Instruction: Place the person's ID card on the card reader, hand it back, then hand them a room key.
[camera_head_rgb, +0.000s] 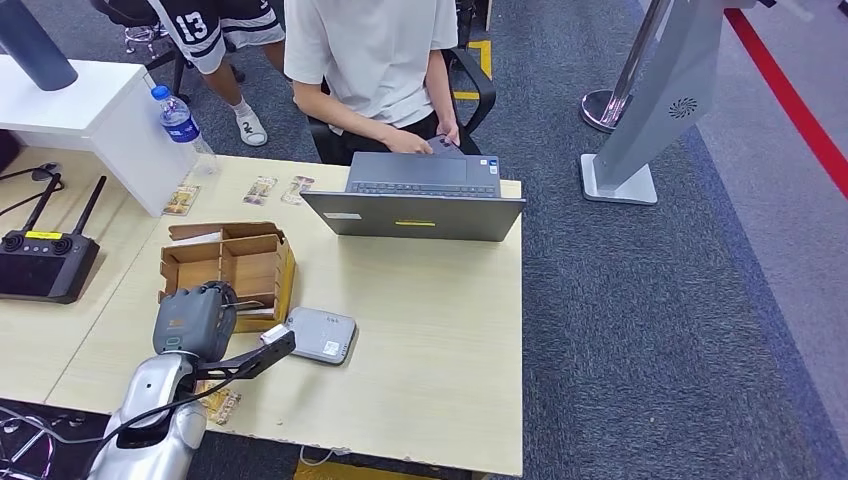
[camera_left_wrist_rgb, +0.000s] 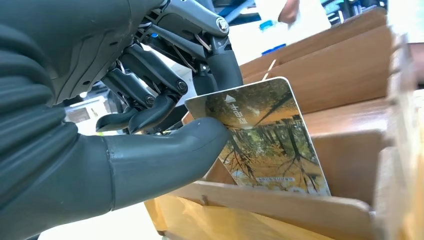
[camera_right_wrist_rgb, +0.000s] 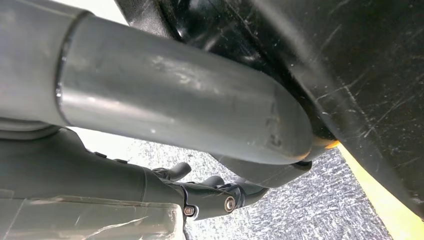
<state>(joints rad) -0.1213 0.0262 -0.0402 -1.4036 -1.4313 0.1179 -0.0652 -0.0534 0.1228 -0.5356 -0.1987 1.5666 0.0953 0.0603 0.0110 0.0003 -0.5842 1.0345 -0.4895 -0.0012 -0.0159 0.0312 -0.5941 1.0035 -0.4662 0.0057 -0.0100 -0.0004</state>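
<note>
My left hand (camera_head_rgb: 196, 321) reaches into the brown cardboard box (camera_head_rgb: 232, 262) at the table's left. In the left wrist view, that hand (camera_left_wrist_rgb: 120, 130) pinches a picture card (camera_left_wrist_rgb: 262, 142), printed with trees, between thumb and a finger. The card stands upright in a compartment of the box (camera_left_wrist_rgb: 330, 75). The grey card reader (camera_head_rgb: 322, 335) lies flat just right of the box, nothing on it. A person in a white shirt (camera_head_rgb: 370, 50) sits across the table, one hand (camera_head_rgb: 440, 143) behind the laptop. My right hand (camera_right_wrist_rgb: 200, 130) hangs low, its fingers apart and holding nothing.
An open grey laptop (camera_head_rgb: 420, 198) stands at the far edge. Three picture cards (camera_head_rgb: 262, 190) lie near a water bottle (camera_head_rgb: 180, 117); another card (camera_head_rgb: 221, 404) lies by my forearm. A black remote controller (camera_head_rgb: 45, 262) sits at the left. A second person (camera_head_rgb: 215, 30) sits behind.
</note>
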